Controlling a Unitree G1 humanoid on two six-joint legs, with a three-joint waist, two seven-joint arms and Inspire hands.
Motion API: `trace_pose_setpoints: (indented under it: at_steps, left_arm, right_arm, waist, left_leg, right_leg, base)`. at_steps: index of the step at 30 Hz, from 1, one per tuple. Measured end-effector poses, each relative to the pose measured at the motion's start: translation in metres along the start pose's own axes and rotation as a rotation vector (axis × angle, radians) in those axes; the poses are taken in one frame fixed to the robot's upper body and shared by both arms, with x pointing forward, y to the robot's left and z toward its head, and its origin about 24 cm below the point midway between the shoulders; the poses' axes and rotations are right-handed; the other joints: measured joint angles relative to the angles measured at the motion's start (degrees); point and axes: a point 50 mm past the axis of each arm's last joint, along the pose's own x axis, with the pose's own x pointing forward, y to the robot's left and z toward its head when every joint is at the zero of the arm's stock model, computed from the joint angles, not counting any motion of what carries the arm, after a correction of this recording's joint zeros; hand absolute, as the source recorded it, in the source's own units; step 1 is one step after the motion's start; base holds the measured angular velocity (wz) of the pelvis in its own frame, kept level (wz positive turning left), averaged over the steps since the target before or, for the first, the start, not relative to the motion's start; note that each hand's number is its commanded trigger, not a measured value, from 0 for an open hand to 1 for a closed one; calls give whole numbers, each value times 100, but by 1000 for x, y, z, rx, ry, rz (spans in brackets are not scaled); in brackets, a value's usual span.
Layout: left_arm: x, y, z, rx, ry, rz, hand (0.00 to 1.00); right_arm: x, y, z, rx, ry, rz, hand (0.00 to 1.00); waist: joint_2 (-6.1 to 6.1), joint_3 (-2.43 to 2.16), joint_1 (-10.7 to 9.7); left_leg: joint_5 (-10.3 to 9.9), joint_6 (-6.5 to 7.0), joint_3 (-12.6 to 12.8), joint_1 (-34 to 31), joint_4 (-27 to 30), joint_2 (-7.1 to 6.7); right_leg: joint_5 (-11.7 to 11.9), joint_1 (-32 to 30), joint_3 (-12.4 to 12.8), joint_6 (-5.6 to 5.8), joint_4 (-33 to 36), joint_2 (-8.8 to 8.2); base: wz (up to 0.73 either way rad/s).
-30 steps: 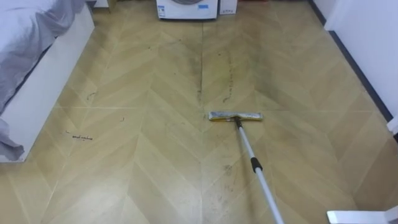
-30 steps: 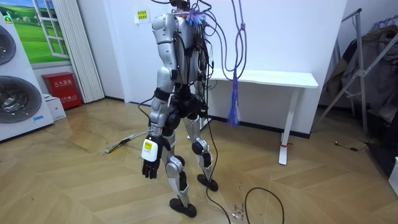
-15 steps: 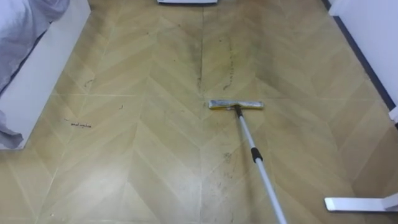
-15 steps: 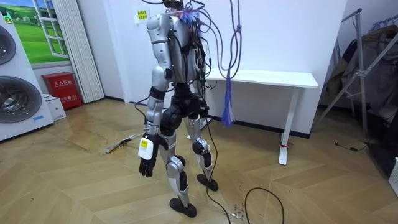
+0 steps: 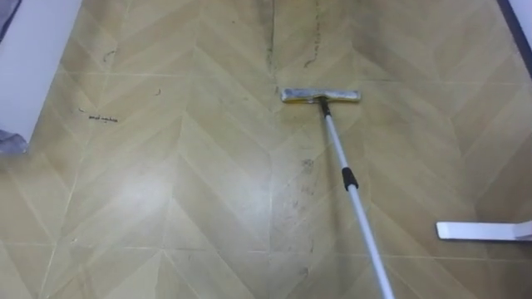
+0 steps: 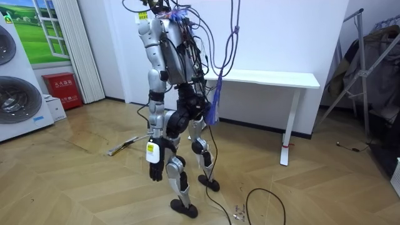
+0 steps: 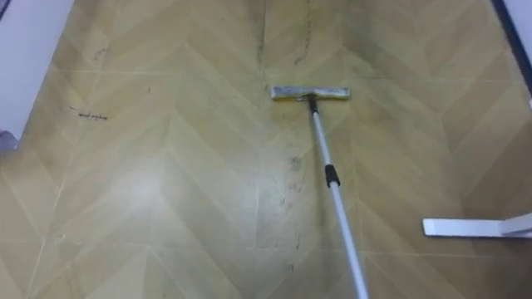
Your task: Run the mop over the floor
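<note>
Right now the mop (image 5: 347, 176) head is lying flat on the wood floor (image 5: 166, 183) ahead of the robot, handle rising back toward lower right past a white table foot (image 5: 482, 231), while the left hand (image 6: 154, 167) is hanging empty, fingers loosely straight.

Open floor (image 5: 166, 191) left of mop (image 5: 348, 174)

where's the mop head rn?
In the left eye view the mop head sits flat on the floor, just right of centre near the top, its pole running back toward the lower right.
</note>
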Motion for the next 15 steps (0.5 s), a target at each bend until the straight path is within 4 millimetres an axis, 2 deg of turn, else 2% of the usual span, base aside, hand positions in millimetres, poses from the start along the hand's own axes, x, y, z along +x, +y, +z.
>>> trace_pose_setpoints:
  at_steps: [2,3,4,5,6,7,8,9,10,11,12,13,14,15]
  left_arm:
    - [1,1,-1,3,16,2,0]
    - [1,3,-2,5,19,5,0]
    - [2,6,-4,15,25,14,0]
    - [2,9,-5,-2,33,17,0]
    - [2,9,-6,-17,39,17,0]
    - [2,7,-11,-36,55,15,0]
    - [1,4,-20,-50,81,12,0]
    - [1,1,-27,-56,96,9,0]
    - [-1,-6,-41,-83,133,-13,0]
    - [-2,-12,-46,-115,151,-33,0]
    - [-2,-12,-46,-130,149,-37,0]
    - [-2,-11,-45,-152,138,-36,0]
    - [-2,-11,-45,-160,124,-37,0]
    - [-1,-11,-44,-155,115,-38,0]
  right_arm:
    - [1,-5,-7,56,28,-11,100]
    - [1,-5,-8,67,30,-13,100]
    - [1,-3,-8,89,29,-9,100]
    - [1,-2,-8,108,23,-3,100]
    - [1,-2,-8,113,20,-5,100]
    - [1,-5,-9,125,25,-18,100]
    - [0,-8,-3,123,20,-26,100]
    - [0,-11,0,117,23,-31,100]
    - [-1,-17,9,110,12,-39,100]
    - [-4,-26,24,113,-19,-38,100]
    - [-6,-28,34,112,-42,-34,100]
    - [-11,-31,57,111,-91,-25,100]
    - [-17,-34,79,120,-143,-18,100]
    - [-20,-36,89,120,-167,-15,100]
  waist:
    - [104,29,64]
    - [122,26,78]
    - [113,1,98]
    - [94,-21,110]
    - [91,-29,134]
    - [108,-41,226]
    - [67,-26,388]
    - [-3,-10,478]
    - [-41,-47,544]
    - [-64,-28,580]
    - [-124,9,615]
    - [-266,94,686]
    - [-381,162,706]
    - [-414,181,706]
  left_leg:
    - [-273,-90,-158,-546,691,-11]
    - [-327,-125,-220,-712,875,-14]
    - [-378,-196,-309,-1000,1150,-37]
    - [-367,-276,-381,-1273,1448,-68]
    - [-342,-318,-354,-1425,1663,-57]
    - [-214,-423,-170,-1828,2381,79]
    - [291,-280,106,-2341,3580,255]
    - [737,-250,170,-2607,4256,289]
    - [1579,-287,386,-3147,5768,278]
    - [1657,-271,654,-3642,7064,225]
    - [1592,-211,810,-3842,7485,226]
    - [1436,-56,1040,-4136,8009,222]
    - [1204,-49,1073,-4337,8075,221]
    - [1119,-52,1059,-4380,7920,231]
  right_leg:
    - [-410,-577,176,-112,808,13]
    - [-506,-735,224,-170,1012,37]
    - [-720,-1035,287,-272,1356,56]
    - [-937,-1274,350,-298,1648,63]
    - [-1020,-1395,348,-329,1829,61]
    - [-1197,-1581,357,-448,2198,49]
    - [-1369,-1704,401,-647,2612,54]
    - [-1439,-1755,465,-713,2799,71]
    - [-1550,-1766,631,-820,3101,85]
    - [-1564,-1772,729,-833,3188,81]
    - [-1551,-1774,803,-852,3185,63]
    - [-1511,-1764,993,-831,3167,-37]
    - [-1483,-1750,1138,-800,3132,-78]
    - [-1484,-1758,1205,-799,3135,-80]
  base:
    - [26]
    - [31]
    - [43]
    - [46]
    - [31]
    - [-15]
    - [-42]
    - [-70]
    - [-55]
    - [-42]
    - [-29]
    - [-30]
    - [-26]
    - [-13]
